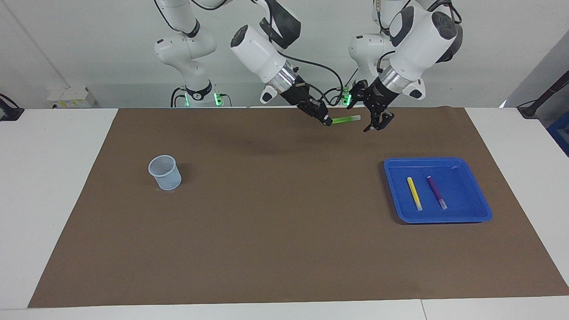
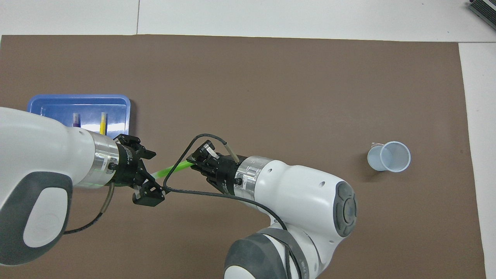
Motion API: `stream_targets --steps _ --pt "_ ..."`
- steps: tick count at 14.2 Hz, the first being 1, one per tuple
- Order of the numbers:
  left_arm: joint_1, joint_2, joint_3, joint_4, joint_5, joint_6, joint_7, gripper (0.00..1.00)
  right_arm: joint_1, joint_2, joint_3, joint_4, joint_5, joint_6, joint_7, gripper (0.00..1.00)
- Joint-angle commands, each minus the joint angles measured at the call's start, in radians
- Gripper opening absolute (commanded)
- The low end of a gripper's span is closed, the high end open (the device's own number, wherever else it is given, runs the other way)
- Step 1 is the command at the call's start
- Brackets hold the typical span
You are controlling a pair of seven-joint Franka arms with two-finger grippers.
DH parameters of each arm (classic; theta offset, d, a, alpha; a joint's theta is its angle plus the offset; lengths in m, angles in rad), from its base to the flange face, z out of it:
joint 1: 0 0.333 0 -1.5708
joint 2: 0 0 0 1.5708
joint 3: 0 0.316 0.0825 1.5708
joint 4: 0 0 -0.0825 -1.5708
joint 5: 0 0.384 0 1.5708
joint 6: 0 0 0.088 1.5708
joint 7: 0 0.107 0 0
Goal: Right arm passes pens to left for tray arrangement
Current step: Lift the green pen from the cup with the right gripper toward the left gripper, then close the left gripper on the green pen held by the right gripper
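Observation:
My right gripper is shut on the green pen, holding it level in the air over the mat. In the overhead view the right gripper grips one end of the green pen. My left gripper is open at the pen's pale free end, its fingers either side of that tip in the overhead view. The blue tray lies toward the left arm's end, with a yellow pen and a purple pen side by side in it.
A small pale-blue mesh cup stands on the brown mat toward the right arm's end. In the overhead view the left arm covers much of the tray; only the tips of the yellow pen and purple pen show.

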Motion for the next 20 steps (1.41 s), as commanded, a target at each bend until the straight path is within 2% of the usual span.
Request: stream_targets --steps 1,10,11,13,14,16,18,20 --pt "-0.036 -0.030 0.011 -0.036 -0.016 0.026 -0.016 0.96 0.008 0.004 -0.002 -0.005 0.028 0.023 -0.019 0.00" --pt "-0.059 -0.050 0.011 -0.079 -0.016 0.071 -0.015 0.84 0.007 0.004 -0.004 -0.005 0.028 0.021 -0.029 0.00" --pt "-0.063 -0.050 0.011 -0.079 -0.016 0.071 -0.015 0.76 0.007 0.004 -0.004 -0.005 0.028 0.020 -0.029 0.00" --pt "-0.065 -0.050 0.011 -0.074 -0.013 0.069 -0.005 0.48 0.007 0.004 -0.004 -0.005 0.028 0.021 -0.029 0.00" --pt "-0.068 -0.050 0.011 -0.074 -0.015 0.066 -0.007 0.45 0.007 0.004 -0.004 -0.005 0.027 0.021 -0.029 0.00" --pt "-0.069 -0.050 0.011 -0.074 -0.013 0.065 -0.011 0.27 0.007 0.004 -0.004 -0.005 0.028 0.020 -0.029 0.00" --pt "-0.069 -0.050 0.011 -0.074 -0.015 0.058 -0.024 0.00 0.005 0.004 -0.004 -0.005 0.028 0.018 -0.041 0.00" --pt "-0.071 -0.052 0.011 -0.073 -0.013 0.052 -0.028 0.00 -0.001 0.005 -0.004 -0.005 0.028 0.017 -0.040 0.00"
